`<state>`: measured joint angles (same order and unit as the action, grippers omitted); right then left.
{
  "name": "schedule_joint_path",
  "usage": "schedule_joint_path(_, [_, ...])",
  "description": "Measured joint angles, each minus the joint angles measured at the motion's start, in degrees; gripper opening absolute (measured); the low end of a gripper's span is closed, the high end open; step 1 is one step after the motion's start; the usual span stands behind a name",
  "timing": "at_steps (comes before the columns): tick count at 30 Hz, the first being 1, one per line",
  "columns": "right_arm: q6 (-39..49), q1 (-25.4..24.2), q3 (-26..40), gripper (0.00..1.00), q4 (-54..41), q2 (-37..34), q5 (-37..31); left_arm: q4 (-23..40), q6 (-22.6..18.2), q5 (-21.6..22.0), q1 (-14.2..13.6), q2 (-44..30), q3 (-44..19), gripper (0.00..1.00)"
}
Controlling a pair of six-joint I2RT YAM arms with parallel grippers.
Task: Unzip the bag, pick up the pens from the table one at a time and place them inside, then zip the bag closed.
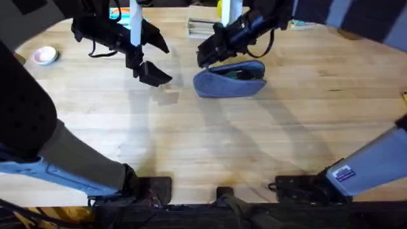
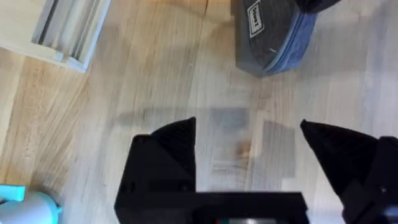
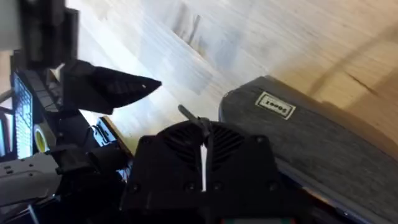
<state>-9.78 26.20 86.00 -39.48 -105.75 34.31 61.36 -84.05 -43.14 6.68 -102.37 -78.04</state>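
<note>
Bag (image 1: 230, 81) of blue-grey cloth lies on the bench (image 1: 210, 146) toward the far side, a little right of the middle, with its zipper edge turned to the far side and something dark and green showing in the mouth, so I judge at least one pen is already in and the zipper is partly or wholly open. Going from the left: a small pink-and-white roll (image 1: 45, 55) sits at the far left edge. Next, the left gripper (image 1: 154, 76) hangs over bare wood left of the bag, its black fingers (image 2: 165, 155) spread wide with nothing between them. A pale wooden tray (image 1: 200, 27) lies farther back. Then the right gripper (image 3: 202, 140) sits at the bag's left far end, fingers pressed together on a thin metal piece, which I take to be the zipper pull. The cloth looks soft and light, likely to slide or bunch when the pull is dragged, so the free end probably needs pinning by the left gripper while the pull is held firmly
</note>
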Motion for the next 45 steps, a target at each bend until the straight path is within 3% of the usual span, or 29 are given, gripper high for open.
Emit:
schedule_joint_path(15, [0.8,0.0,0.0,0.033,-0.1,3.5,-4.3,0.7,0.0,-5.9,-0.5,0.0,0.0,0.993])
schedule_joint_path(28, [0.8,0.0,0.0,0.032,2.1,3.5,-6.9,-1.2,0.0,-16.8,-6.1,-9.5,0.0,0.993])
schedule_joint_path(42, [0.8,0.0,0.0,0.032,2.1,3.5,-7.1,-3.3,0.0,-16.6,-11.2,-9.4,0.0,0.993])
schedule_joint_path(43, [0.8,0.0,0.0,0.032,2.1,3.5,-7.1,-3.6,0.1,-16.6,-11.9,-9.4,0.0,0.937])
schedule_joint_path(45, [0.8,0.0,0.0,0.032,2.1,3.5,-7.1,-3.8,0.1,-16.6,-12.3,-9.4,0.0,0.669])
